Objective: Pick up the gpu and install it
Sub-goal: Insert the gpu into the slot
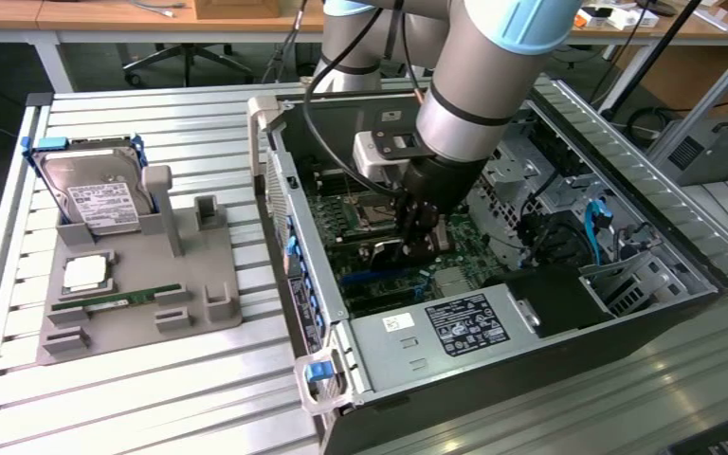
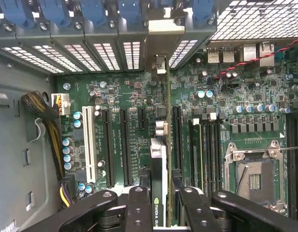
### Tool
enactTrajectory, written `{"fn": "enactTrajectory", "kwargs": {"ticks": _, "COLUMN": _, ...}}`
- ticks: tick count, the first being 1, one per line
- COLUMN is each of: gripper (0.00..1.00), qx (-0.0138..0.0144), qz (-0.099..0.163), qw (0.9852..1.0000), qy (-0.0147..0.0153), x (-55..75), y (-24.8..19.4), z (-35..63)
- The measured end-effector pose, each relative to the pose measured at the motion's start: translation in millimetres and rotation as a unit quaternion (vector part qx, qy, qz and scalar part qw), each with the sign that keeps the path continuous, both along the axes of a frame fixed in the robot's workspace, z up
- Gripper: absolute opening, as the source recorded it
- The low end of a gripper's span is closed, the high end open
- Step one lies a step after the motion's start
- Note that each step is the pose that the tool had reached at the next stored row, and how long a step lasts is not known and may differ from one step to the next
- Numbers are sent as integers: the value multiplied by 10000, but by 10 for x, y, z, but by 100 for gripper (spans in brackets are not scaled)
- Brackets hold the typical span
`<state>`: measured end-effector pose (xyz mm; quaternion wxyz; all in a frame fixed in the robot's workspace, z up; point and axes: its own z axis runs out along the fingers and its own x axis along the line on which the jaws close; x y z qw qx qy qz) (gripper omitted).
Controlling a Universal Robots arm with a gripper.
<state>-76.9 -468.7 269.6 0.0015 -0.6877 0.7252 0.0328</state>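
A big metal counter (image 1: 149,398) holds an open computer case (image 1: 377,351). The robot arm (image 1: 491,85) reaches down into the case from above. A grey tray (image 1: 200,284) with a hard drive (image 1: 99,204) sits well apart on the counter, on the exterior view's left.

Inside the case lies the green main board (image 2: 125,87). The gpu (image 2: 158,154) stands on its thin edge over this board, right under the wrist. The end effector (image 2: 160,189) is clenched on it, one finger on each flat side.

The card's long side runs straight away from the end effector, toward the back wall with the blue clips (image 2: 57,12). It runs the same way as the long black slots (image 2: 126,145). Its silver bracket (image 2: 158,65) is at the far end, just beside the gap in that wall. I cannot tell if the card's bottom edge sits in a slot.

Room is tight. Black slots lie close on both sides, and the memory sticks (image 2: 200,145) are near on one side.
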Motion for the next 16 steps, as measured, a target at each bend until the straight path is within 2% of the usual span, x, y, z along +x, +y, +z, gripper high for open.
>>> {"fn": "enactTrajectory", "kwargs": {"ticks": 6, "gripper": 27, "qx": 0, "qz": 0, "qw": 10000, "qy": 28, "x": 16, "y": 0, "z": 28}}
{"fn": "enactTrajectory", "kwargs": {"ticks": 8, "gripper": 27, "qx": -12, "qz": -1, "qw": 10000, "qy": 59, "x": 32, "y": 0, "z": 39}}
{"fn": "enactTrajectory", "kwargs": {"ticks": 16, "gripper": 27, "qx": -20, "qz": -1, "qw": 10000, "qy": 69, "x": 55, "y": 0, "z": 39}}
